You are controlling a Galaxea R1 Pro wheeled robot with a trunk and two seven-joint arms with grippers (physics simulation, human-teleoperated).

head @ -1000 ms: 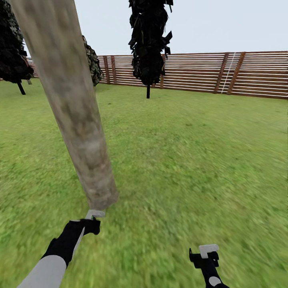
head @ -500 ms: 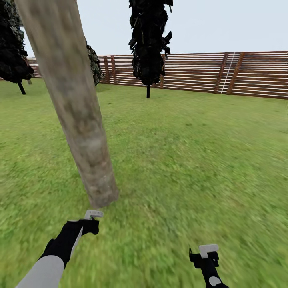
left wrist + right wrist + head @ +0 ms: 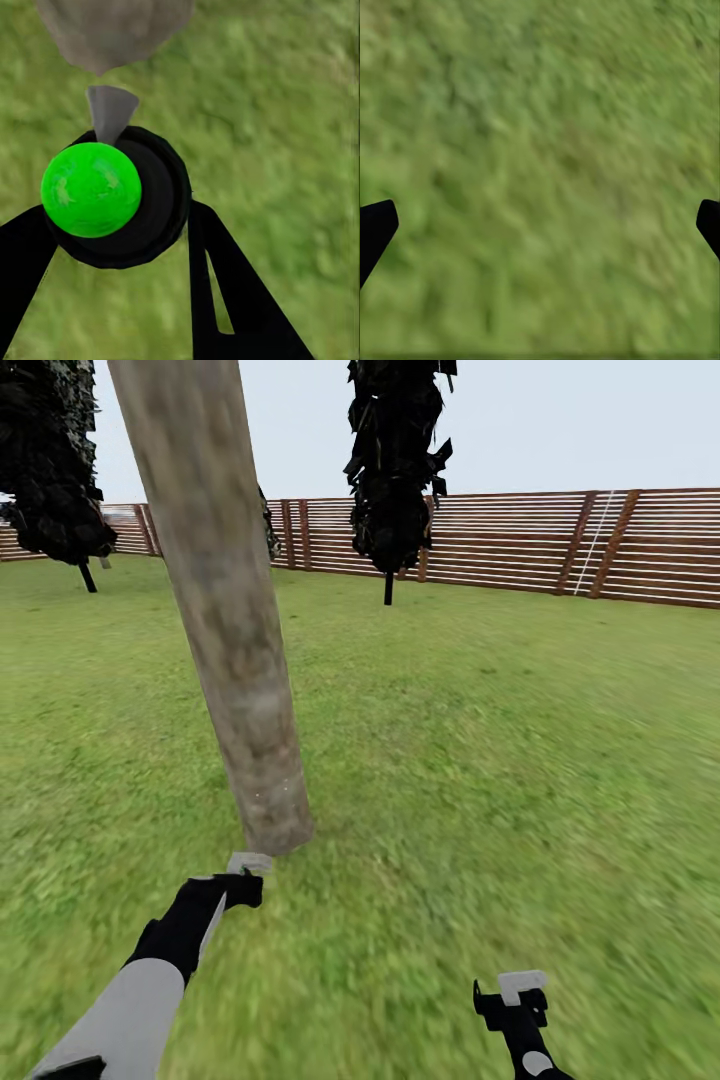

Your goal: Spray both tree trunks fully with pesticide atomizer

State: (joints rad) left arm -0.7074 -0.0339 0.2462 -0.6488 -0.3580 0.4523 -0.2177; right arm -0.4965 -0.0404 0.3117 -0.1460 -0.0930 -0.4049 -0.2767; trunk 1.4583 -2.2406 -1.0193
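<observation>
The pesticide atomizer (image 3: pixel 112 199) sat in your left gripper (image 3: pixel 120 247), a black round body with a bright green cap and a grey nozzle, dead centre-left of the left wrist frame. The two fingers were closed in on its sides, so it looked like a hold around the body. My guess is it was rigid plastic, light, and kinda slick on that round shell, so gripping low around the widest part made sense and squeezing harder probably wouldn't have helped.

In the head view the nozzle tip sat just beside the base of the tree trunk (image 3: pixel 225 610), lower left of centre. Your right gripper (image 3: pixel 515 1000), lower right, had its jaws spread wide over bare grass lawn (image 3: pixel 480 740), holding nothing. The fence (image 3: pixel 560 545) ran across the top.
</observation>
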